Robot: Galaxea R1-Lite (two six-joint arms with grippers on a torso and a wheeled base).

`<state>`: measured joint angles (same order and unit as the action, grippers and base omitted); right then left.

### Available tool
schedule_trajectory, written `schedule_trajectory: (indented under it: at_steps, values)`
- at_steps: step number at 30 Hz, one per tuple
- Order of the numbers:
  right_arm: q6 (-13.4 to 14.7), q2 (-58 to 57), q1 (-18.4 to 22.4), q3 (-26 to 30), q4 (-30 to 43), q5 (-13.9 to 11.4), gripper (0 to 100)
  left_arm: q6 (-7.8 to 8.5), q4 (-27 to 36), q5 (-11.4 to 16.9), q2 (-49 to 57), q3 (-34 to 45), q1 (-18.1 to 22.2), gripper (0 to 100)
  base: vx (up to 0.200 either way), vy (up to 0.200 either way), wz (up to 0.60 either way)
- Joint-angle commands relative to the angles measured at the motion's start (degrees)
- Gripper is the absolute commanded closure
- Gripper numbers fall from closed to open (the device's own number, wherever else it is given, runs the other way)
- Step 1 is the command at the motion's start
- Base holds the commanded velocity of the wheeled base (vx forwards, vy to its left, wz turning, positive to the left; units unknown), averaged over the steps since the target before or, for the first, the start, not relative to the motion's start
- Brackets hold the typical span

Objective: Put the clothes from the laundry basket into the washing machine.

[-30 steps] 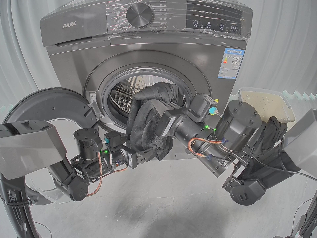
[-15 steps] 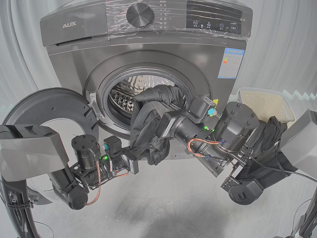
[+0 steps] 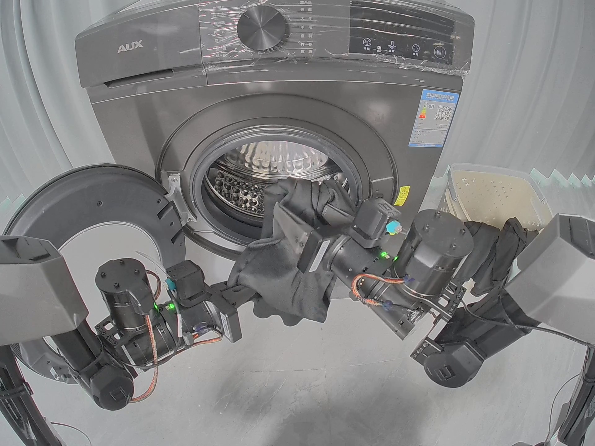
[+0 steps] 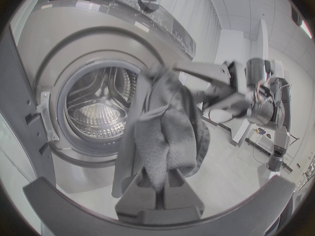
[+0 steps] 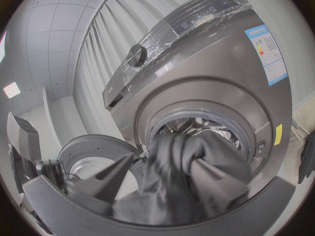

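A dark garment (image 3: 285, 267) hangs in front of the washing machine's (image 3: 273, 94) open drum (image 3: 273, 162), with its upper end at the lip of the opening. My left gripper (image 3: 245, 292) is below the opening, shut on the garment's lower edge (image 4: 164, 154). In the right wrist view my right gripper (image 5: 162, 167) has its fingers spread, and the garment (image 5: 183, 177) is bunched between them and draped over one finger. The cream laundry basket (image 3: 496, 187) stands to the right of the machine, with more dark clothes (image 3: 496, 243) over its front rim.
The round door (image 3: 93, 199) is swung fully open to the left of the drum, close to my left arm. Pale curtains hang behind the machine. Grey bare floor (image 3: 297, 379) lies in front.
The right gripper has moved down a little. The garment has come lower and further out of the opening. The left gripper moved up and closed on the cloth's edge.
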<state>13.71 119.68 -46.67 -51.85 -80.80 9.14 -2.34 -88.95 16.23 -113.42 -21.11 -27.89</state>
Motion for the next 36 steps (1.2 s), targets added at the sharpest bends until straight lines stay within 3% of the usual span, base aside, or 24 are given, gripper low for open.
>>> schedule_trajectory:
  at_steps: [1, 15, 33, 36]
  values:
    - [-0.36, 0.91, 0.35, 3.07, 0.29, 0.00, 0, -0.30, 0.01, 0.03, 3.56, -1.21, 0.12, 100, 0.000, 0.000, 0.00]
    - [-3.26, 1.70, 0.96, 11.77, 0.47, -0.44, 0, -2.67, 0.01, -0.67, 4.61, -4.37, 0.12, 100, 0.000, 0.000, 0.00]
    - [-4.75, 2.67, 0.44, 12.65, 0.38, -0.88, 0, -2.84, 0.01, -1.11, 4.61, -5.34, 0.29, 100, 0.000, 0.000, 0.00]
    - [-4.84, 3.46, 0.08, 12.56, 0.20, -0.97, 0, -3.28, 0.01, -2.34, 4.44, -6.04, 0.29, 100, 0.000, 0.000, 0.00]
